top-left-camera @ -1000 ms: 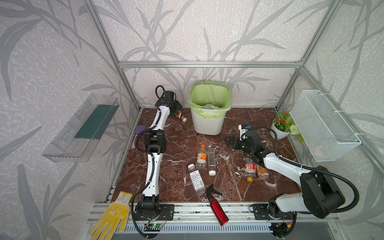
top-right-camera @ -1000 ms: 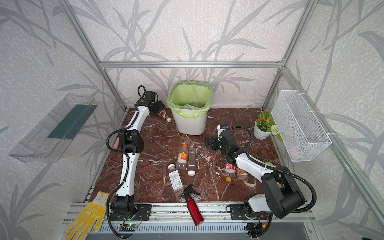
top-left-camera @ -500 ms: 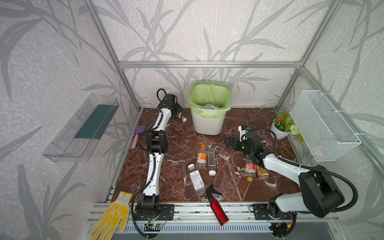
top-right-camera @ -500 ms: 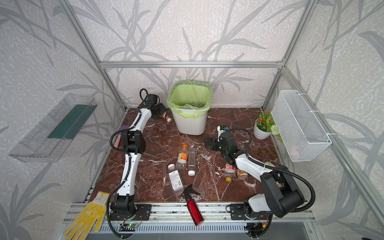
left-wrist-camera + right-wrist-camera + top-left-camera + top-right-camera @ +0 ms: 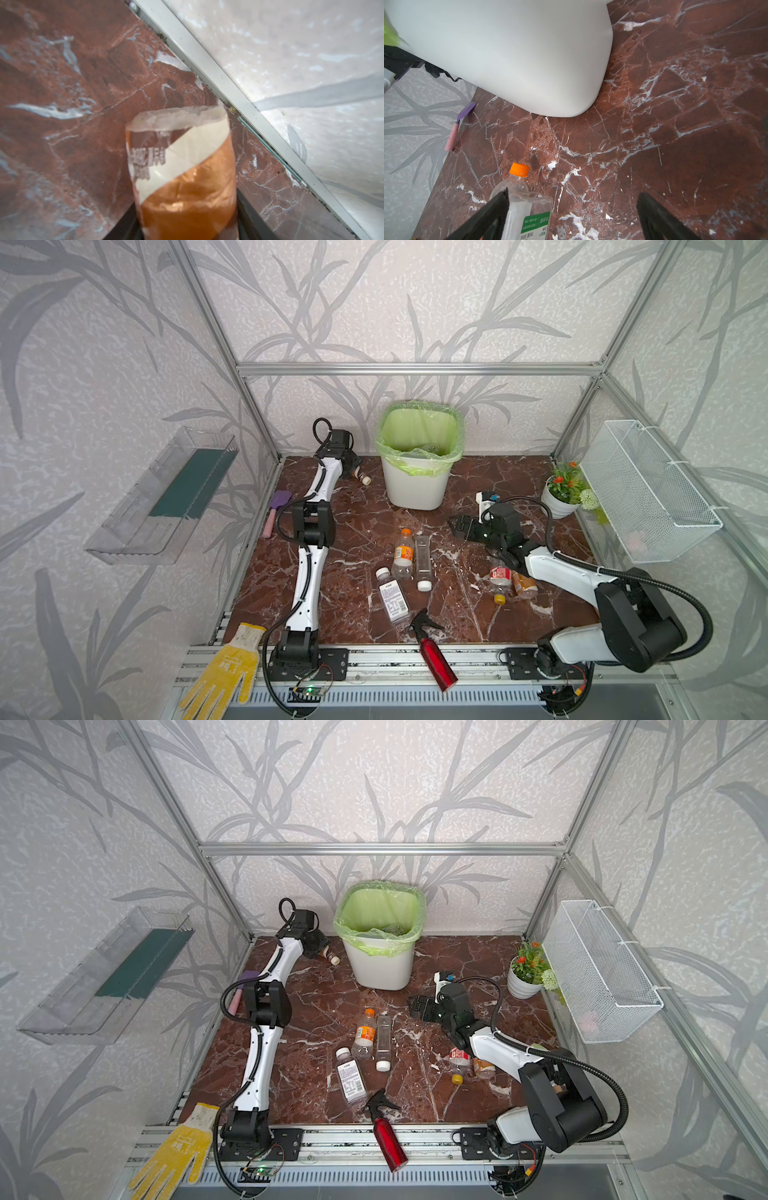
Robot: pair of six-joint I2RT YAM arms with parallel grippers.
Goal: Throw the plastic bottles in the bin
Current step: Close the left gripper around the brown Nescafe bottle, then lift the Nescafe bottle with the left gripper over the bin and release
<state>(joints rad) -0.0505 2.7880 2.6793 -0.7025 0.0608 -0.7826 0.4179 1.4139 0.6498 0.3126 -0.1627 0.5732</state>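
Note:
At the far left corner, beside the bin (image 5: pixel 415 489) (image 5: pixel 380 969), my left gripper (image 5: pixel 352 470) (image 5: pixel 318 948) (image 5: pixel 187 209) is shut on a brown-labelled bottle (image 5: pixel 185 176); its cap end (image 5: pixel 365 480) pokes out low over the floor. Mid-floor lie an orange-capped bottle (image 5: pixel 403 551) (image 5: pixel 517 180), a clear white-capped one (image 5: pixel 423 562) (image 5: pixel 529 216) and a white-labelled one (image 5: pixel 392 599). A red-labelled bottle (image 5: pixel 498 578) and a brown one (image 5: pixel 524 585) lie under my right forearm. My right gripper (image 5: pixel 459 526) (image 5: pixel 573 195) hangs open, with nothing held, right of the middle bottles.
A red spray bottle (image 5: pixel 432 649) lies at the front edge, a yellow glove (image 5: pixel 224 668) at front left, a purple spatula (image 5: pixel 274 512) by the left wall. A flower pot (image 5: pixel 561 499) and wire basket (image 5: pixel 648 489) stand at right. A small white, blue-topped piece is part of my right gripper.
My left gripper has come down and shut on the brown-labelled bottle. The right arm has barely moved.

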